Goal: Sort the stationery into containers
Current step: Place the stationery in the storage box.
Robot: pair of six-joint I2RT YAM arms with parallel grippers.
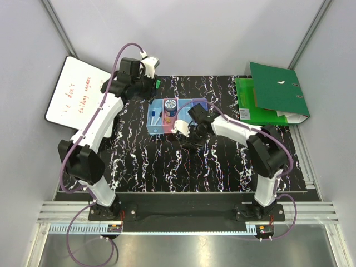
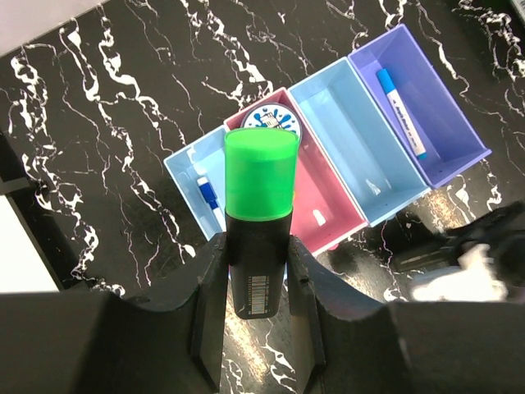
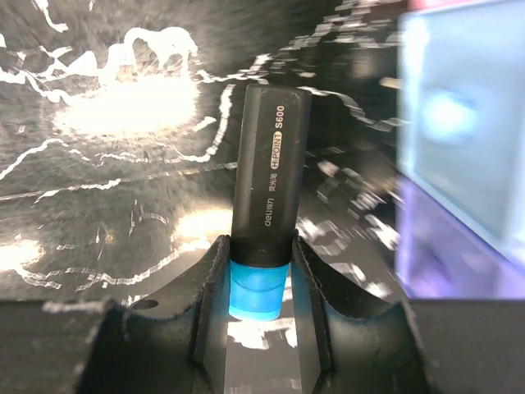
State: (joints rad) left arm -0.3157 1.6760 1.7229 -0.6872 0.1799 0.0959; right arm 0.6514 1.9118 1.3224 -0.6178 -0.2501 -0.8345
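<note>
Green marker [image 2: 258, 189] is clamped by its black barrel in the left pincer [image 2: 256, 246], hanging above the bins [image 2: 353, 148]. The right pincer [image 3: 260, 246] is clamped on the blue-capped marker [image 3: 267, 156] at the cap end, low near the desk [image 3: 123, 107] just beside the bins. Both look light, stiff and smooth, so I'd call them slippery and apt to pivot. Mid-barrel seems the safer hold, and that cap-end grip could let the marker swing or the cap slip off.
</note>
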